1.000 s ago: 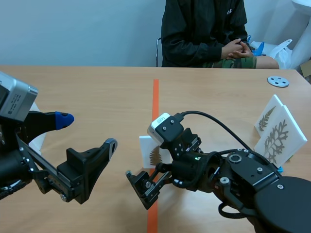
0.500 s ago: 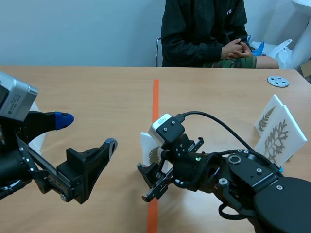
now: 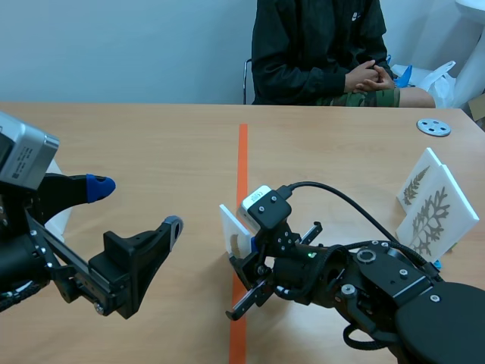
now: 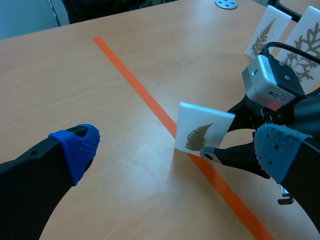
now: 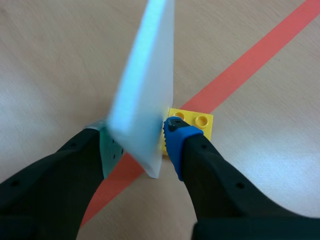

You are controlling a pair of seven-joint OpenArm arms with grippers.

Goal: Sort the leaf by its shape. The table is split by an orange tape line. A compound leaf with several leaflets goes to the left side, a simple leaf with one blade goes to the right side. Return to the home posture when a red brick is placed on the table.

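Fern card (image 3: 233, 227) stands upright, pinched between the pads of the right tool (image 5: 140, 145), over the orange tape line (image 3: 242, 159) toward six o'clock on the bench (image 3: 151, 144). Left tool (image 3: 136, 205), at the card's nine o'clock, hangs spread wide, gripping nothing.

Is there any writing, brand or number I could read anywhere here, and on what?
Nothing is legible.
Grey camera box: tiny print, too small to read.
White camera box: dark label, blurred.
Held leaf card and standing cards: leaf pictures only, no words.
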